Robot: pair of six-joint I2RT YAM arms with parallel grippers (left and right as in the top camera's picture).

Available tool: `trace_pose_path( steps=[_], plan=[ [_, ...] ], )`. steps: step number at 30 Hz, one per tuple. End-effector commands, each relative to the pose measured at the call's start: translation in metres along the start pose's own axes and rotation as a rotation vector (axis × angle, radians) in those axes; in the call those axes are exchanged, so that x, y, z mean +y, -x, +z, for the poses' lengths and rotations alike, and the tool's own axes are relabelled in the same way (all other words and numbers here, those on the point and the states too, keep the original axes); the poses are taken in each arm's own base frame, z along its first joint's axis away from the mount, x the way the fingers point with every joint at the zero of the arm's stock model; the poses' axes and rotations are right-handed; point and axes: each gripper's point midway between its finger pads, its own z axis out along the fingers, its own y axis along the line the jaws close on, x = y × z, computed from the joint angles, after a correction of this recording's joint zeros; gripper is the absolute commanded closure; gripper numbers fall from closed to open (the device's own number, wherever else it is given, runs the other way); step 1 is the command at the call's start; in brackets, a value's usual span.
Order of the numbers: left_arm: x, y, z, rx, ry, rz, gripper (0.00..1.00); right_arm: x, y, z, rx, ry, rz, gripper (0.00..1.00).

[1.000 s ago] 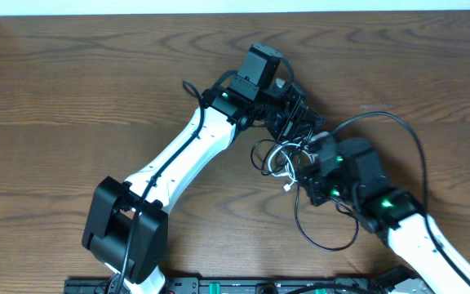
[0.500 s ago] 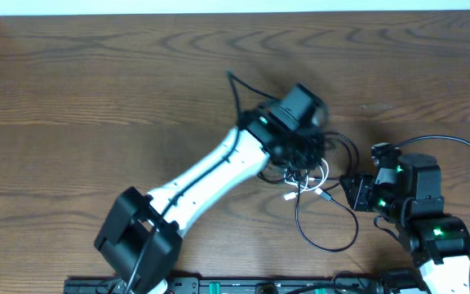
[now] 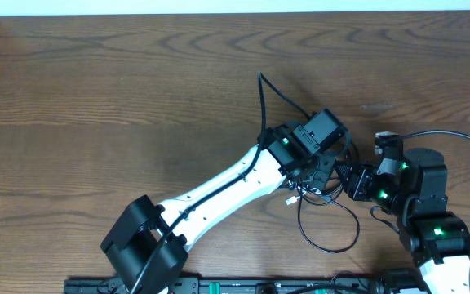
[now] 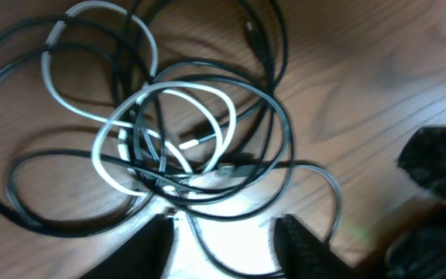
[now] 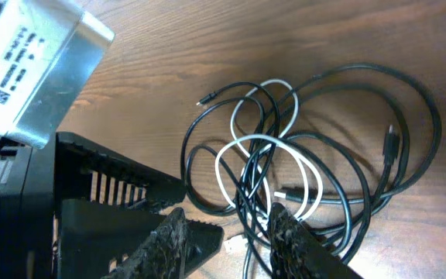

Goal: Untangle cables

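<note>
The cables (image 3: 310, 193) lie in one tangle on the wood table, mostly under the two grippers. In the left wrist view a white cable (image 4: 99, 147) loops through several black cable (image 4: 285, 132) coils. My left gripper (image 4: 227, 249) hovers over the tangle, open, with one black strand lying loose between its fingers. In the overhead view my left gripper (image 3: 325, 167) faces my right gripper (image 3: 351, 181), almost touching. My right gripper (image 5: 231, 244) is open at the tangle's near edge. A white plug and black strands lie between its fingers (image 5: 289, 240), ungripped. The white cable (image 5: 221, 167) crosses the black loops (image 5: 432, 116).
A black cable loop (image 3: 300, 224) trails toward the table's front edge. The arms' own thick wires (image 3: 261, 90) (image 3: 463, 139) arch above the left arm and the right arm. The left gripper's body and silver camera box (image 5: 37, 70) crowd the right wrist's view.
My left arm swung toward the front, dragging the tangle with it, then opened. My right arm let go, pulled back to the right, and edged in again.
</note>
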Motion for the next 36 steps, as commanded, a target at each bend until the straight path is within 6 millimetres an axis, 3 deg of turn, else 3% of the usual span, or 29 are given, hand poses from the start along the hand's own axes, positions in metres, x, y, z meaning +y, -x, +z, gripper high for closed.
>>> trace_pose_path(
  steps=[1, 8, 13, 16, 23, 26, 30, 32, 36],
  plan=[
    [0.012, 0.006, -0.007, -0.017, 0.057, 0.072, 0.63, -0.011, -0.008, 0.003, 0.035, -0.050, 0.086, 0.69],
    [0.001, -0.017, 0.000, 0.090, -0.024, 0.260, 0.63, -0.051, -0.044, 0.020, 0.204, -0.231, 0.255, 0.68],
    [0.001, -0.025, 0.010, 0.131, -0.039, 0.356, 0.62, -0.066, -0.062, 0.033, 0.299, -0.289, 0.320, 0.71],
    [-0.009, -0.039, 0.016, 0.189, -0.131, 0.449, 0.62, -0.075, -0.069, 0.038, 0.338, -0.327, 0.340, 0.66],
    [-0.010, -0.047, 0.034, 0.231, -0.170, 0.495, 0.55, -0.088, -0.074, 0.040, 0.355, -0.385, 0.353, 0.39],
    [-0.007, -0.048, 0.044, 0.242, -0.168, 0.503, 0.56, -0.093, -0.073, 0.039, 0.350, -0.397, 0.371, 0.42],
    [-0.006, -0.047, 0.052, 0.242, -0.174, 0.549, 0.56, -0.106, -0.074, 0.036, 0.357, -0.427, 0.430, 0.66],
    [-0.007, -0.045, 0.053, 0.234, -0.172, 0.526, 0.55, -0.109, -0.076, 0.037, 0.376, -0.409, 0.446, 0.73],
    [-0.008, -0.038, 0.054, 0.210, -0.169, 0.464, 0.52, -0.095, -0.073, 0.048, 0.414, -0.250, 0.381, 0.66]
  ],
)
